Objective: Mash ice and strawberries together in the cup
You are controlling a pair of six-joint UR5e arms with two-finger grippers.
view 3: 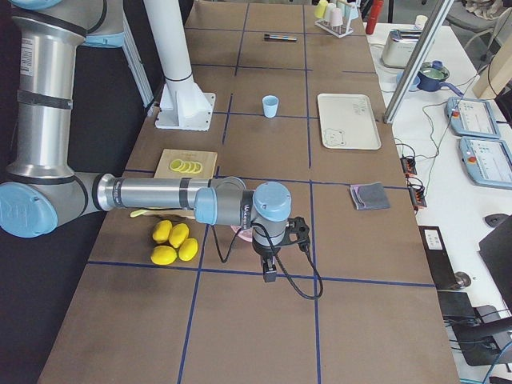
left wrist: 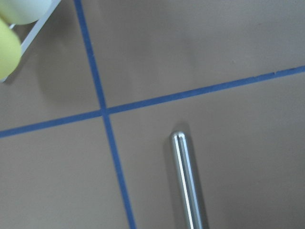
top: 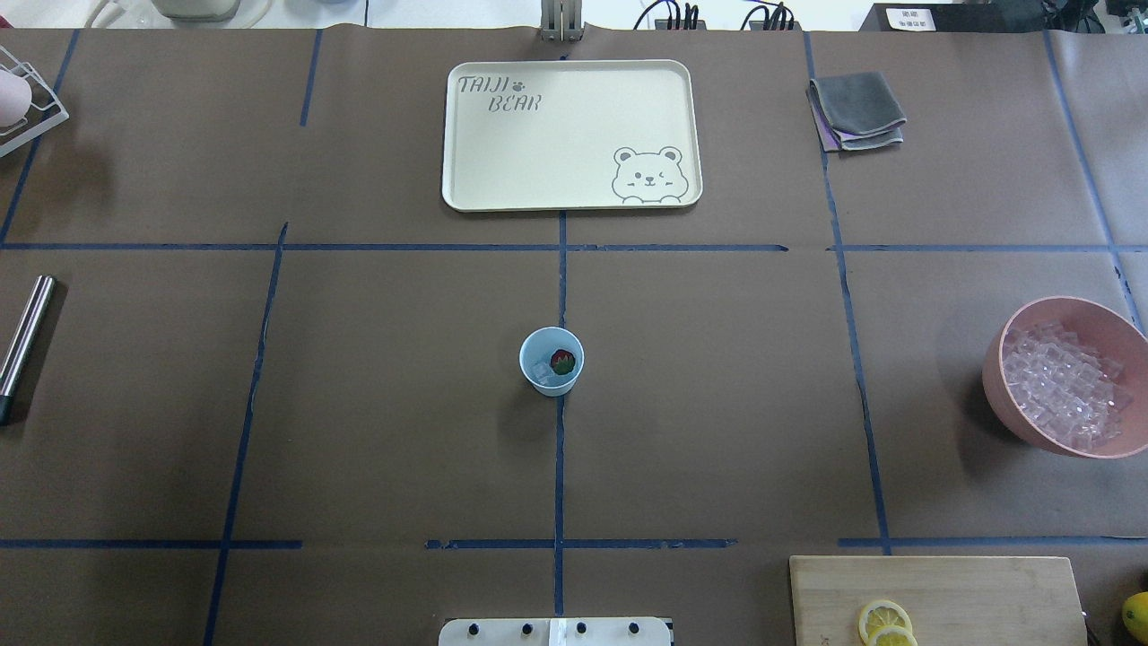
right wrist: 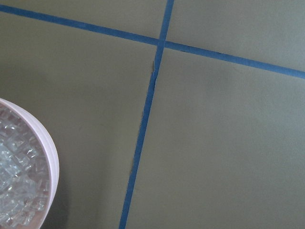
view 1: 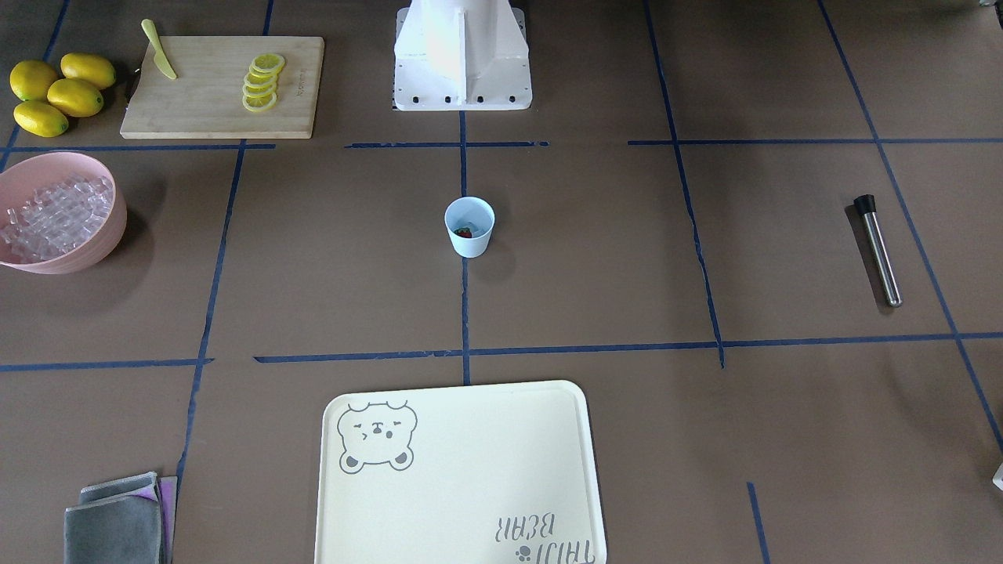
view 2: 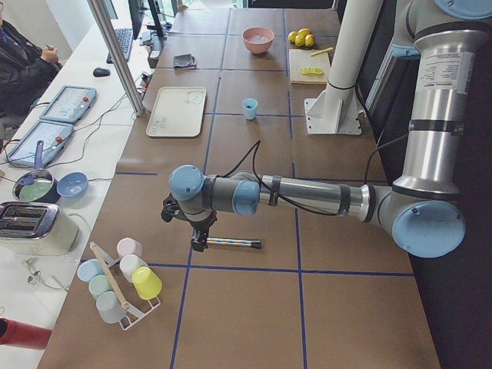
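Small pale-blue tapered cup (top: 551,381), frame centre, holding red strawberry (top: 562,362) and clear ice cubes (top: 541,371); well apart from left gripper (view 2: 198,244) and right gripper (view 3: 270,276), whose openings cannot be told.

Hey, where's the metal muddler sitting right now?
In the overhead view the metal muddler lies flat at the left edge of the table, on the robot's left side, far from the cup standing at the centre.

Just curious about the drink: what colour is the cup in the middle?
The cup is plain pale blue, clearest in the overhead view.
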